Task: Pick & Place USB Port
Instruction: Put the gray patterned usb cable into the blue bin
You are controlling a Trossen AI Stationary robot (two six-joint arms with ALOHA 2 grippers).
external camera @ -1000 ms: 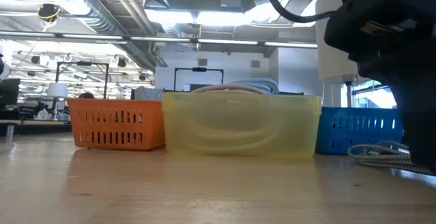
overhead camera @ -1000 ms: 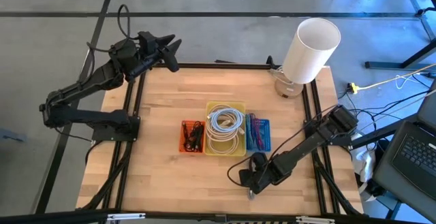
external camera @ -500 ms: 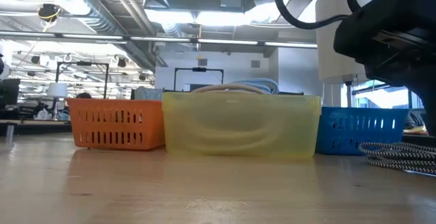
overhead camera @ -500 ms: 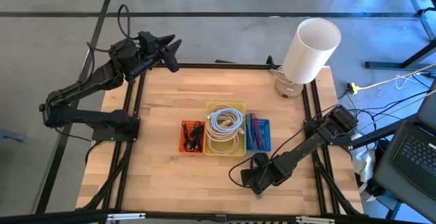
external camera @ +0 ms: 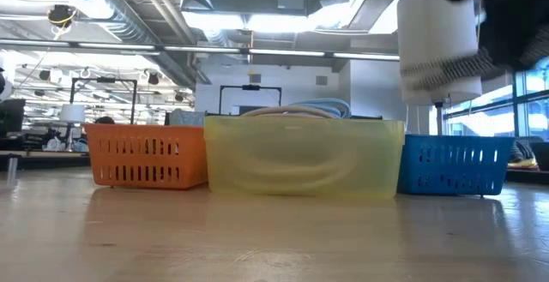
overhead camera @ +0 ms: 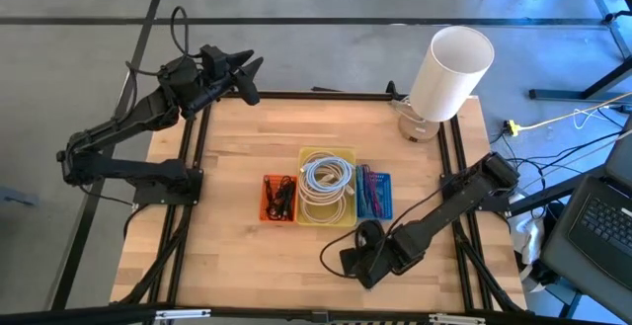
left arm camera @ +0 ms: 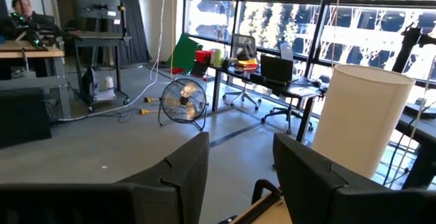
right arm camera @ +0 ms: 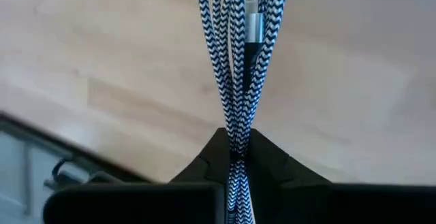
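From my station I saw the right gripper (overhead camera: pixel 357 263) low over the near part of the wooden surface (overhead camera: pixel 227 246), just in front of the blue basket (overhead camera: pixel 328 187), with its fingers (right arm camera: pixel 208 163) pinched tight on a braided black-and-white USB cable (right arm camera: pixel 235 60). In the right wrist view the cable ran in several strands out from between the fingers, a silver connector (right arm camera: pixel 253 26) lying among them, all above the bare wood. From overhead a dark loop of the arm's own wiring curved out beside that gripper toward the surface's middle. The three baskets sat in a row at mid-surface: the orange basket (overhead camera: pixel 278 198) with dark cables, the yellow one with a white coil, and the blue basket (overhead camera: pixel 373 195) touching the yellow one's other side. In the low view I could make out a blurred dark shape at the upper corner, probably the right arm. The left gripper (overhead camera: pixel 249 72) waited at the far left corner, raised off the surface, fingers (left arm camera: pixel 178 176) parted and holding nothing. A white lamp (overhead camera: pixel 446 73) stood at the far right corner.
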